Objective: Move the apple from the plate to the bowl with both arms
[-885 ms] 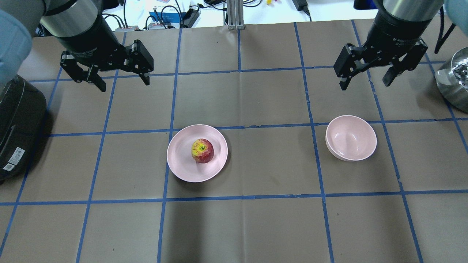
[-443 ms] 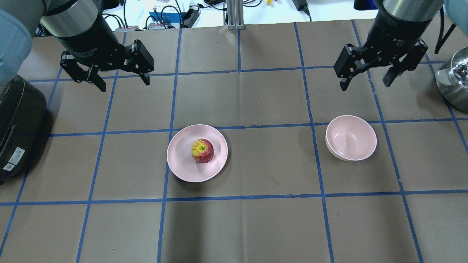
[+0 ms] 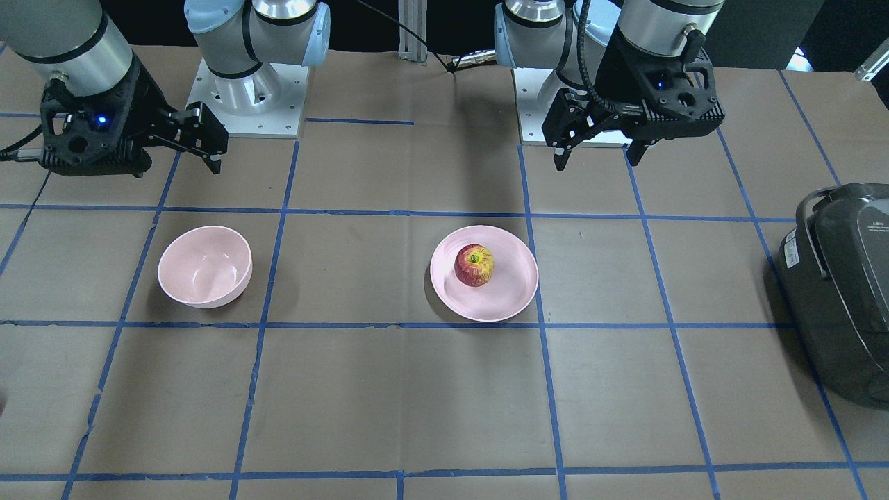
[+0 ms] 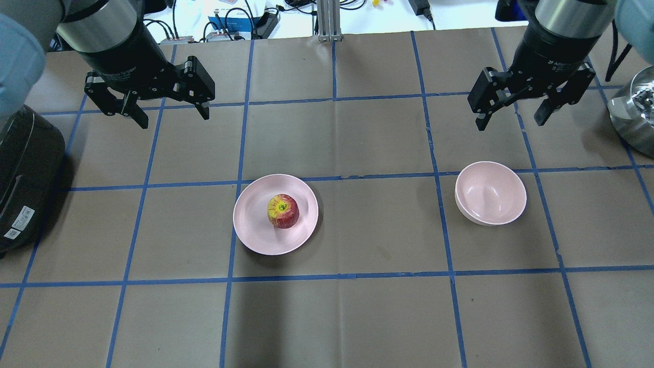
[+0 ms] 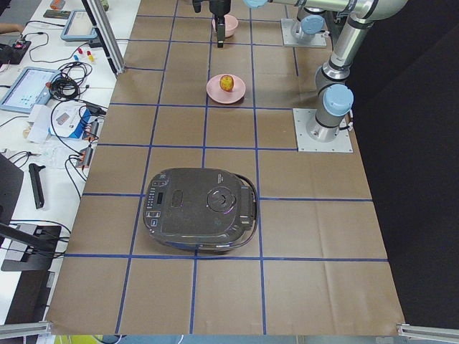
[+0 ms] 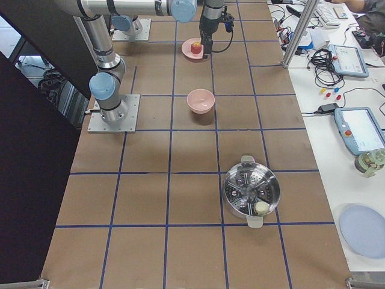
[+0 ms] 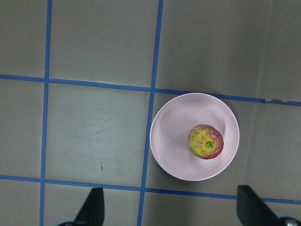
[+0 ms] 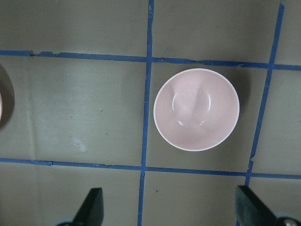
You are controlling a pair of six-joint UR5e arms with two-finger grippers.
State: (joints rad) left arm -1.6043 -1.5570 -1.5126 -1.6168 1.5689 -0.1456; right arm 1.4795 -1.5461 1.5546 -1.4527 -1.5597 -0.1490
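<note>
Apple (image 4: 282, 211): left of frame centre, on plate (image 4: 253, 225), stem end up. Bowl (image 4: 490, 192): centre-right, upright. Left gripper (image 4: 173, 118), right gripper (image 4: 510, 122): upper corners, jaws apart.

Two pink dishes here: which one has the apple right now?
The flat, wider plate holds the apple. The deep bowl, nearer the right tool, is empty.

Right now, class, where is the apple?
In the overhead view, the apple sits on the plate left of centre, with the bowl apart to its right.
</note>
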